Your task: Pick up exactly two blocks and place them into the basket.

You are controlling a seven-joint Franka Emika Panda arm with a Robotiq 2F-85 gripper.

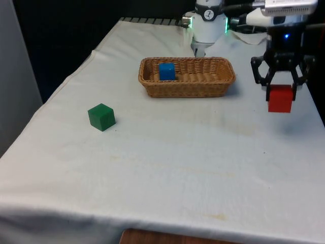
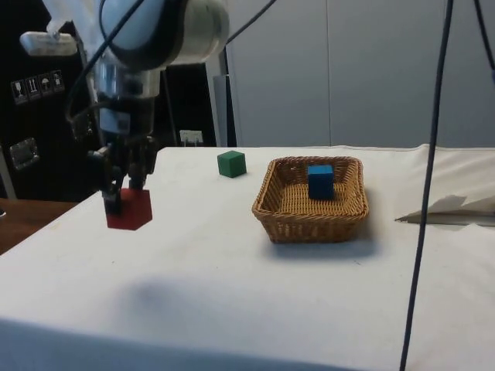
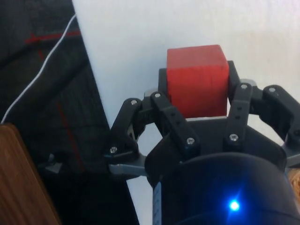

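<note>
The black two-finger gripper point(image 1: 281, 91) hangs above the desk point(image 1: 167, 157) with its fingers point(image 3: 174, 124) clenched on a red wooden cube point(image 1: 280, 98), which is lifted clear of the white cloth point(image 2: 255, 294). In the side view the gripper point(image 2: 126, 193) holds the red cube point(image 2: 129, 209) by its upper part, the block hanging below the fingers over a soft shadow on the cloth. In the wrist view the red cube point(image 3: 198, 79) sits squarely between the two fingers, close to the desk's edge, with dark floor and a strip of brown wood beyond that edge. A rectangular woven wicker basket point(image 1: 187, 87) stands towards the far middle of the desk, well apart from the gripper, to the front view's left of it. A blue wooden cube point(image 1: 166, 71) lies inside the basket, in the part towards the front view's left, resting on the woven bottom; the side view shows the same blue cube point(image 2: 320, 182) within the basket's wall point(image 2: 309, 224). A green wooden cube point(image 1: 101, 117) sits on the cloth on the front view's left, apart from the basket and nearer the camera; in the side view the green cube point(image 2: 231, 164) lies beyond the basket.
</note>
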